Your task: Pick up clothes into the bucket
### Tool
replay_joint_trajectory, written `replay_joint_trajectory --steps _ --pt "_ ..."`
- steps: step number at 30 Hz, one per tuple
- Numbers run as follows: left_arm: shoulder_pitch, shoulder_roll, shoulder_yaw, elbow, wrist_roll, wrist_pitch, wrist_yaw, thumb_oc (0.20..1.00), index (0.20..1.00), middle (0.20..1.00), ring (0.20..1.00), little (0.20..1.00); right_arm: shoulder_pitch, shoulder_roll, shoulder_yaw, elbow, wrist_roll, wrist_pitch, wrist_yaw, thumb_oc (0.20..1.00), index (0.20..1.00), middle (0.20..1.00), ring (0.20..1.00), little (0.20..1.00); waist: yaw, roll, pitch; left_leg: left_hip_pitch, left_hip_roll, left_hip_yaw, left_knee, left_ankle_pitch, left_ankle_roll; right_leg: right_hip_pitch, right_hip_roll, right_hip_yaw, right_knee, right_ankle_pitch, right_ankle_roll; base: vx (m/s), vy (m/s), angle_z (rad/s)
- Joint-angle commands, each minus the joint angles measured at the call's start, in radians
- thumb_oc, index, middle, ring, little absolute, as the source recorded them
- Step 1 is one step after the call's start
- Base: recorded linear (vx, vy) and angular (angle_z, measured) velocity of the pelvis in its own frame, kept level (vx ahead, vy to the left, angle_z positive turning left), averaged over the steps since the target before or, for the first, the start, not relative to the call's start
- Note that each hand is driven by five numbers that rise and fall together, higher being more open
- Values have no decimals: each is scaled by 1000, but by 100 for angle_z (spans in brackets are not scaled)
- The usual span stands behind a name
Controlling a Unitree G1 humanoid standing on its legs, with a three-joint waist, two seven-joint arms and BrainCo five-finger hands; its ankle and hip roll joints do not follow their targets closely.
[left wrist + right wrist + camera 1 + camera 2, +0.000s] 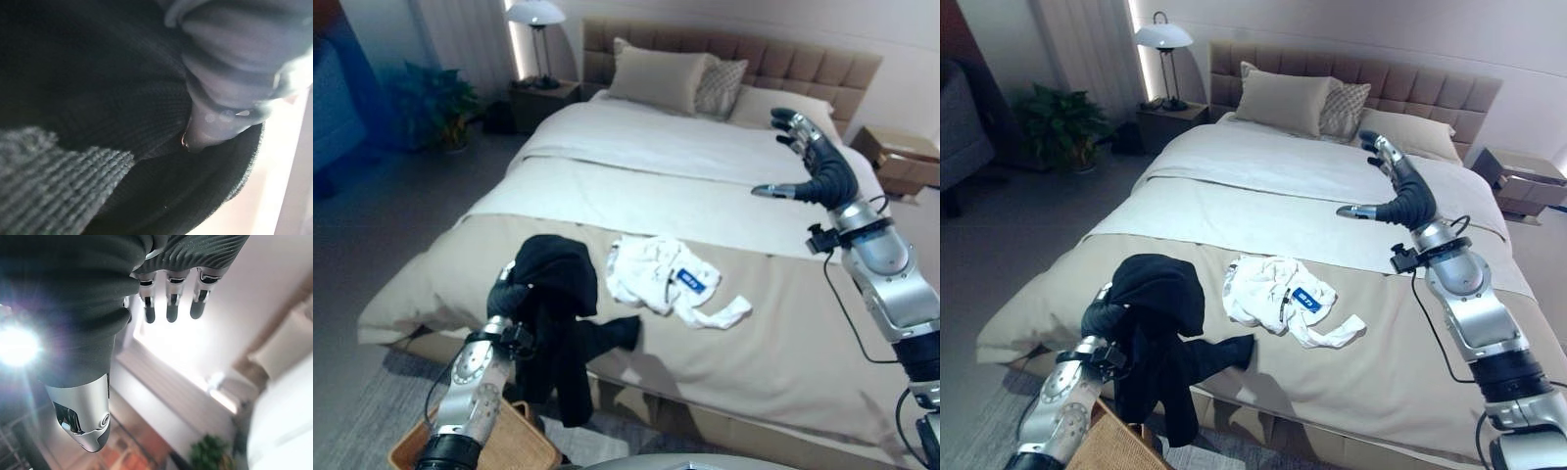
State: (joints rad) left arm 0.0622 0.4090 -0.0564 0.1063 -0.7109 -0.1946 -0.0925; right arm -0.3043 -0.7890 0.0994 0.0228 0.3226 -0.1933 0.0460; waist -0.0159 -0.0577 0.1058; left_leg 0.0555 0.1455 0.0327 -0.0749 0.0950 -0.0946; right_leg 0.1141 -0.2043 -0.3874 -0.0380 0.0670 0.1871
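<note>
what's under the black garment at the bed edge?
The left robot hand carries the black garment, draped over it; its fingers are covered. Below the hanging cloth sits a corner of the wicker basket. A sleeve rests on the beige bed cover.

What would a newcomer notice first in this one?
The left hand at the bed's near edge, shut on a black garment that dangles above a wicker basket. Next, the white garment crumpled mid-bed, and the right hand raised open above the sheets.
</note>
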Motion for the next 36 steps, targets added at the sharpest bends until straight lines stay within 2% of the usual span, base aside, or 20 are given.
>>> replay_joint_trajectory --steps 1,3,4,5,6,7,10,12,13,14,15,17,20,22,24,27,29,33,34,36 --pt "-71 38 72 -108 90 -109 25 200 200 200 200 200 -56 30 -12 8 -55 -17 9 1000 1000 1000 1000 1000 36 -9 29 -66 71 -67 51 37 -88 -3 4 -56 147 -100 -24 -212 -156 67" --pt "-80 26 88 -100 140 -117 60 200 200 200 200 200 -28 53 -14 24 -98 -18 -4 1000 1000 1000 1000 1000 42 -4 56 -106 78 -103 52 64 -102 -7 18 -88 147 -109 -33 -203 -74 78" --pt "-91 18 96 -94 166 -121 81 200 200 200 200 200 -13 64 -20 29 -121 -21 -13 1000 1000 1000 1000 1000 37 -3 73 -134 79 -94 70 71 -101 -18 12 -104 158 -107 -35 -234 6 66" --pt "-102 8 104 -87 181 -123 94 200 200 200 200 200 5 70 -24 29 -142 -18 -17 1000 1000 1000 1000 1000 22 -6 83 -151 83 -47 104 60 -85 -32 -1 -119 169 -102 -37 -240 60 70" --pt "-109 -2 118 -83 205 -129 109 200 200 200 200 200 25 91 -19 42 -160 -15 -22 1000 1000 1000 1000 1000 9 -16 89 -155 87 17 165 22 -54 -50 -19 -127 179 -94 -41 -218 65 57" --pt "-116 -2 133 -73 219 -135 118 200 200 200 200 200 35 111 -16 48 -166 -12 -19 1000 1000 1000 1000 1000 4 -22 93 -149 85 40 201 -12 -40 -65 -30 -123 181 -88 -46 -192 65 66" --pt "-131 -6 174 -69 257 -149 165 200 200 200 200 200 79 168 -17 67 -192 -4 -24 1000 1000 1000 1000 1000 3 -35 98 -126 84 54 312 -111 -33 -91 -65 -121 196 -76 -55 -126 68 26" --pt "-137 -11 193 -80 295 -154 198 200 200 200 200 200 121 191 -26 66 -200 0 -19 1000 1000 1000 1000 1000 -5 -30 99 -98 82 53 283 -151 -33 -99 -84 -129 210 -69 -49 -45 108 14" --pt "-136 -11 193 -81 296 -154 198 200 200 200 200 200 122 191 -27 65 -200 0 -18 1000 1000 1000 1000 1000 -5 -30 99 -96 81 54 280 -150 -32 -98 -85 -129 211 -69 -48 -50 230 18" --pt "-140 -14 198 -82 321 -155 226 200 200 200 200 200 164 204 -49 69 -194 6 -22 1000 1000 1000 1000 1000 -22 -12 97 -54 73 63 199 -140 -27 -124 -109 -135 233 -51 -32 -67 274 7" --pt "-153 -16 187 -71 344 -150 245 200 200 200 200 200 187 213 -63 67 -188 6 -27 1000 1000 1000 1000 1000 -28 -12 99 -57 57 73 175 -136 -23 -136 -132 -138 240 -35 -20 -97 354 5" --pt "-160 -15 178 -66 365 -150 269 200 200 200 200 200 172 231 -46 70 -179 8 -32 1000 1000 1000 1000 1000 -30 -20 120 -78 15 61 189 -168 2 -191 -165 -98 270 0 -5 -87 248 24" --pt "-142 -10 187 -69 414 -150 288 200 200 200 200 200 154 252 -34 70 -179 10 -38 1000 1000 1000 1000 1000 -28 -34 165 -116 -25 98 258 -208 37 -266 -234 -18 346 43 27 -145 235 7" --pt "-169 0 171 -30 445 -145 313 200 200 200 200 200 161 282 -21 72 -172 10 -39 1000 1000 1000 1000 1000 -36 -35 183 -167 -46 72 304 -205 54 -270 -220 101 402 26 33 -138 116 12" --pt "-192 12 164 -2 471 -140 339 200 200 200 200 200 168 296 -1 92 -180 9 -36 1000 1000 1000 1000 1000 -26 -29 190 -225 -55 55 324 -191 64 -245 -207 158 435 12 17 -165 30 46" --pt "-217 17 175 26 499 -154 387 200 200 200 200 200 174 300 21 91 -175 2 -30 1000 1000 1000 1000 1000 -6 -51 196 -284 -52 40 288 -153 42 -217 -198 149 262 6 14 -166 -80 15" --pt "-237 20 188 48 514 -158 434 200 200 200 200 200 159 307 39 101 -167 -8 -39 1000 1000 1000 1000 1000 4 -66 202 -357 -38 44 306 -133 24 -214 -186 110 169 11 34 -217 -105 -11" --pt "-279 12 197 82 585 -154 555 200 200 200 200 200 169 305 48 61 -169 -37 -70 1000 1000 1000 1000 1000 -2 -72 239 -430 -15 23 286 -72 3 -266 -153 89 146 24 47 -132 -66 -12" --pt "-280 11 195 83 588 -154 559 200 200 200 200 200 170 305 48 60 -169 -37 -71 1000 1000 1000 1000 1000 -2 -69 239 -429 -13 21 289 -77 0 -267 -151 88 152 17 46 -25 -24 -6" --pt "-328 -1 198 125 629 -145 661 200 200 200 200 200 178 319 54 59 -147 -62 -100 1000 1000 1000 1000 1000 -3 -76 278 -463 -9 5 272 -58 -4 -330 -150 76 196 5 42 -66 -48 9"
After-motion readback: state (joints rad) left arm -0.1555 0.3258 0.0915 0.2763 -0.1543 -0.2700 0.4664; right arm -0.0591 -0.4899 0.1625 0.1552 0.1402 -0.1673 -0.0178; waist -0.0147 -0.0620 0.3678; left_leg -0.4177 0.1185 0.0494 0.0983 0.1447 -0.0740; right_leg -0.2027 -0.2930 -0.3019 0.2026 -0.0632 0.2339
